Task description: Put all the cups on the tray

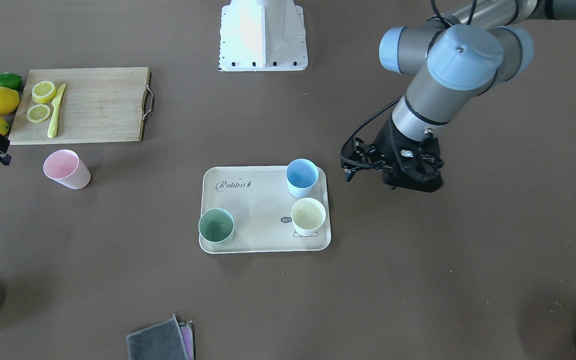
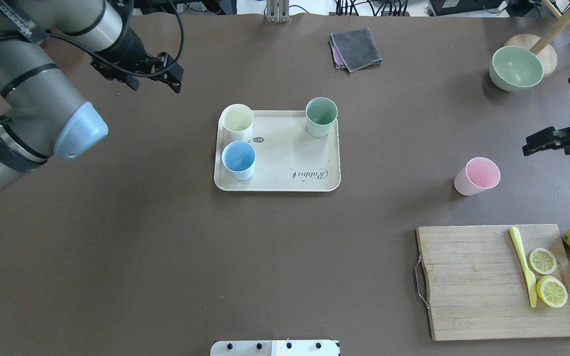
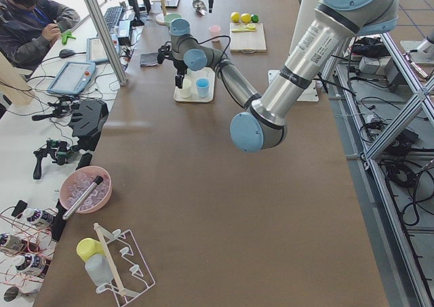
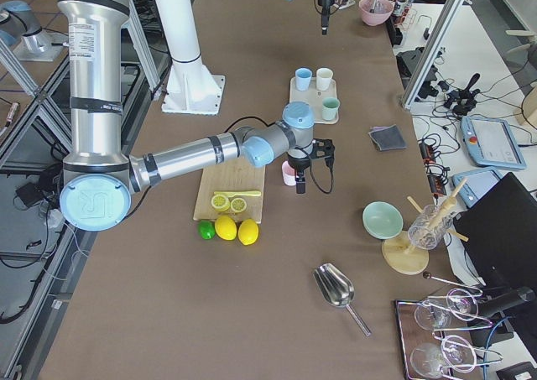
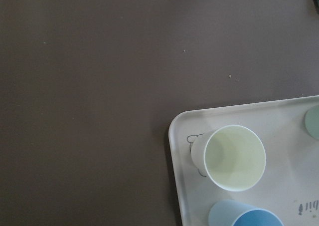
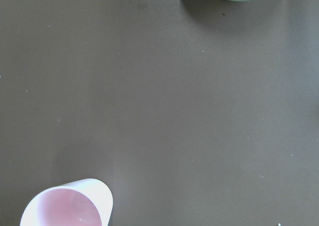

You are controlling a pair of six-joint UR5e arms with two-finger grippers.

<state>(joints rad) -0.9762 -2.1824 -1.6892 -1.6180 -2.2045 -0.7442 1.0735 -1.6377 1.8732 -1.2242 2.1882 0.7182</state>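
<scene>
Overhead exterior view showed the beige tray point(image 2: 285, 163) on the brown worktop point(image 2: 166, 257) carrying three upright cups: the cream-yellow cup point(image 2: 237, 121) and light blue cup point(image 2: 238, 159) close together at one end, the sage green cup point(image 2: 321, 115) in a far corner. The pink cup point(image 2: 477, 176) stood on the worktop, well apart from the tray and near the wooden cutting board point(image 2: 473, 282). The left hand point(image 2: 139, 74) hung off the tray's cream-cup end, the right hand point(image 4: 300, 179) just beside the pink cup; both were wide open.
</scene>
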